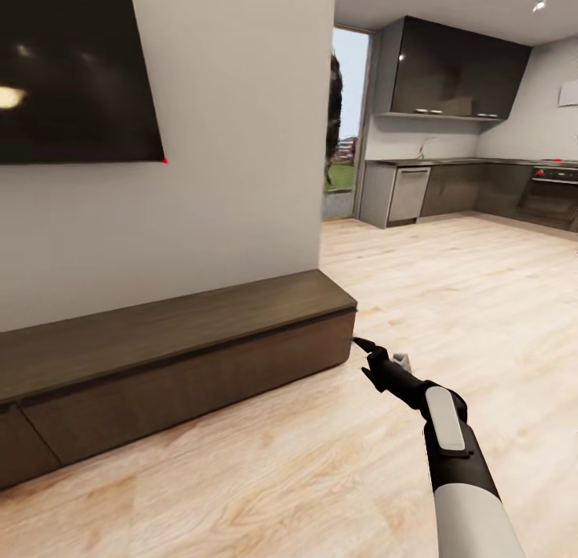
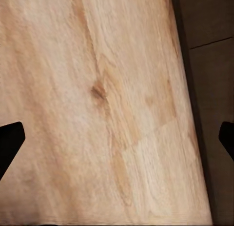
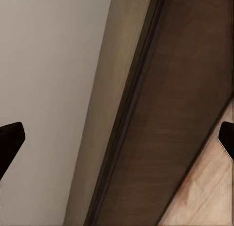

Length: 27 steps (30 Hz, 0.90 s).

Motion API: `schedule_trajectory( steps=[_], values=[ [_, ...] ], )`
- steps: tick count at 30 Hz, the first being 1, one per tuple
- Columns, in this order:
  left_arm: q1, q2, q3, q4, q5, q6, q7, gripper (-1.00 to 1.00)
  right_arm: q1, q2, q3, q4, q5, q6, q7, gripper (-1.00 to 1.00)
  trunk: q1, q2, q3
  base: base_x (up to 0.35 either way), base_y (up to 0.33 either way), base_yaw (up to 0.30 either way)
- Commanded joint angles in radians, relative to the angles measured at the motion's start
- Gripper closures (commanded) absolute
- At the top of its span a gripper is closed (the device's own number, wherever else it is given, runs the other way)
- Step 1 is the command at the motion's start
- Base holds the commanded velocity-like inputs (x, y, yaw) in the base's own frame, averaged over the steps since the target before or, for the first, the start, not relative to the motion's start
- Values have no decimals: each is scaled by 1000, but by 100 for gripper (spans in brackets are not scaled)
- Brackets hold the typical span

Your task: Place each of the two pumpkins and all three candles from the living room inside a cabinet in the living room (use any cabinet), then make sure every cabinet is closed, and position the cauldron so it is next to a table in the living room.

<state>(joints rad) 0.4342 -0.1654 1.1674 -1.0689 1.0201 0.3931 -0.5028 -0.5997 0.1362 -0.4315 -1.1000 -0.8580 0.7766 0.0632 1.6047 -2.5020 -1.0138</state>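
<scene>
Right gripper faces the cabinet's end

The cabinet (image 1: 177, 341) runs lengthwise from lower left toward frame centre, drawers closed; the right gripper (image 1: 377, 361), jaws spread and empty, sits just right of its near corner.

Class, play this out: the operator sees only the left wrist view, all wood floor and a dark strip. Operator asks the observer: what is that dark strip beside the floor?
Observer: It is the cabinet, a long low dark-brown unit against the wall under a wall-mounted screen.
Operator: Are its drawers shut?
Observer: In the head view the fronts sit flush; none is pulled out.
Operator: Where is the other arm?
Observer: The right pincer reaches toward the cabinet's right end, just above the floor; its wrist view shows the fingers spread with nothing between them.
Operator: What lies beyond?
Observer: A kitchen with dark cupboards past the wall's end.
</scene>
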Motion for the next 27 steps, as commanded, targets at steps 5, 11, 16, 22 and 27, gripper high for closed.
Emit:
schedule_trajectory(
  steps=[5,11,16,22,27],
  values=[
    [0,-1,2,-2,9,9,0,-100,0,2,-4,0,-10,8,2,-100,0,0,-1,18,-344,1],
    [-3,1,-9,-9,5,8,2,-100,0,3,-4,0,-14,9,-3,-100,0,0,1,4,-332,139],
    [-11,12,-50,-84,-69,11,8,-100,-1,6,-3,0,-14,9,-4,-100,0,0,5,1,-134,243],
    [-26,24,-69,-309,-98,57,114,-100,0,7,-3,0,-16,9,-5,-100,0,0,8,0,-34,265],
    [-108,30,-81,-436,-107,166,324,-100,-2,4,-6,9,-16,9,-4,-100,0,0,11,0,-6,269]
  ],
)
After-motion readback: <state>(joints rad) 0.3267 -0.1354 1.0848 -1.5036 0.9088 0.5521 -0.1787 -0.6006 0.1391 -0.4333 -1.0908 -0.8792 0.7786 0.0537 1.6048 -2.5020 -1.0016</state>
